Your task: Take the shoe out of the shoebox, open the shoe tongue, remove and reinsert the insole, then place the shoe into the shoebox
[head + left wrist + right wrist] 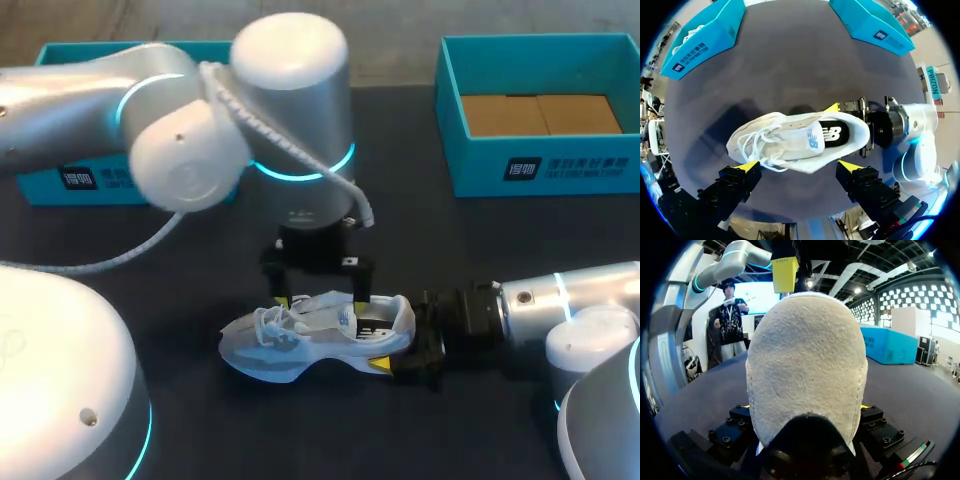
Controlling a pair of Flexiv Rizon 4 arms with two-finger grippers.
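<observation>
A white sneaker (pixel 305 338) lies on the dark table, toe toward my left side, with its laces and dark insole (pixel 832 135) showing. My right gripper (pixel 395 338) holds the heel from behind, one yellow-tipped finger on each side. In the right wrist view the heel (pixel 807 370) fills the space between that gripper's (pixel 805 407) fingers. My left gripper (pixel 322 298) hangs just above the shoe's middle, open wide and empty. In the left wrist view the sneaker (pixel 790 142) lies ahead of the left gripper's (pixel 799 166) spread tips.
A teal shoebox (pixel 540 165) with brown cardboard inside stands at the back right. A second teal box (pixel 60 180) at the back left is partly hidden behind my left arm; the left wrist view shows something white inside this box (pixel 705 42).
</observation>
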